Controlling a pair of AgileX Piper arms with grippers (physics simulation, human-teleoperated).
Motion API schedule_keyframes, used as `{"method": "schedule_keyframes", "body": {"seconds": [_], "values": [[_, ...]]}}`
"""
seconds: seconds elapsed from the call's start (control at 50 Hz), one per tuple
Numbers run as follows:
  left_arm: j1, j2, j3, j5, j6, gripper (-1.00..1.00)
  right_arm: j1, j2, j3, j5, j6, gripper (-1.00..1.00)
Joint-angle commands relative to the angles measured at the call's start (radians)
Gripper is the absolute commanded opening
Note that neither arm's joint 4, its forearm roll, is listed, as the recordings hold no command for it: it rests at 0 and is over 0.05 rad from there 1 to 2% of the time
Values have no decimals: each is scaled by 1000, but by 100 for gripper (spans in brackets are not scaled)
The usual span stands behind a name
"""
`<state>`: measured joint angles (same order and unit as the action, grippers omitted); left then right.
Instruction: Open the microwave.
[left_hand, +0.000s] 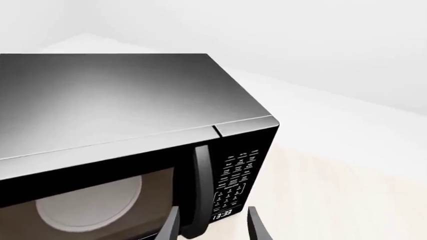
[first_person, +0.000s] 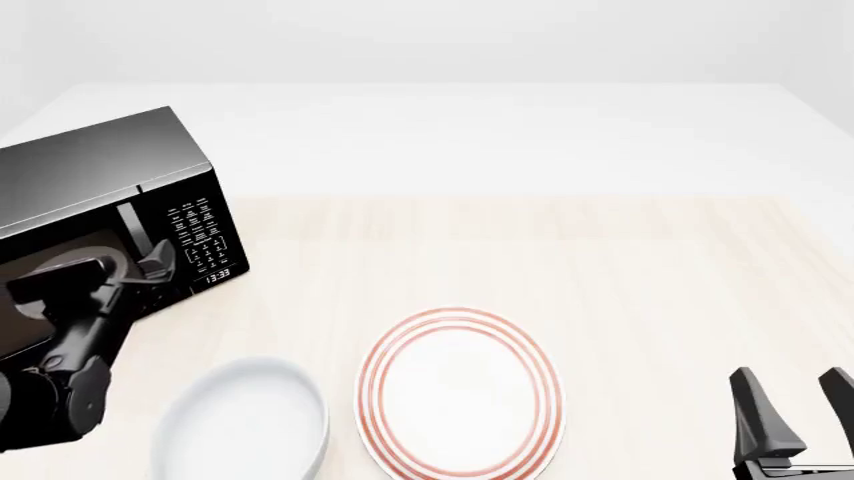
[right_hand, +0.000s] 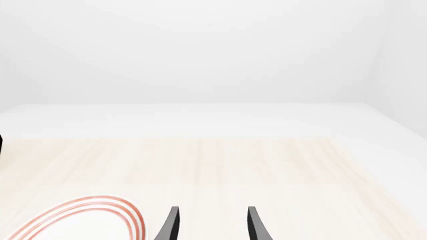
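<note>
The microwave (first_person: 94, 175) is a glossy black box at the table's left, its door shut. Its vertical bar handle (left_hand: 201, 185) runs beside the white-marked keypad (left_hand: 237, 175), above a small clock display (left_hand: 222, 215). A white turntable (left_hand: 90, 205) shows through the window. My left gripper (left_hand: 213, 226) is open, close in front of the door, with the handle's lower end between its fingers (left_hand: 171, 224) and no visible contact. From the front, that gripper (first_person: 138, 268) sits against the door. My right gripper (first_person: 794, 405) hangs open and empty at the near right.
A white plate (first_person: 461, 395) with red rings lies at the near middle, also seen as the plate (right_hand: 87, 220) beside my right gripper (right_hand: 212, 222). A white bowl (first_person: 247, 425) sits left of it, just right of my left arm (first_person: 60, 370).
</note>
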<state>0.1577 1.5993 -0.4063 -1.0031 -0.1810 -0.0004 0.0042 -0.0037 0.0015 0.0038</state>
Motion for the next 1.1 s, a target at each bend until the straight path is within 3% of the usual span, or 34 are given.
{"method": "schedule_keyframes", "body": {"seconds": [0.02, 1.1], "values": [[-4, 23, -17, -2, -2, 100, 0, 0, 0, 0, 0, 100], [2, 137, -85, -12, -24, 100, 0, 0, 0, 0, 0, 100]]}}
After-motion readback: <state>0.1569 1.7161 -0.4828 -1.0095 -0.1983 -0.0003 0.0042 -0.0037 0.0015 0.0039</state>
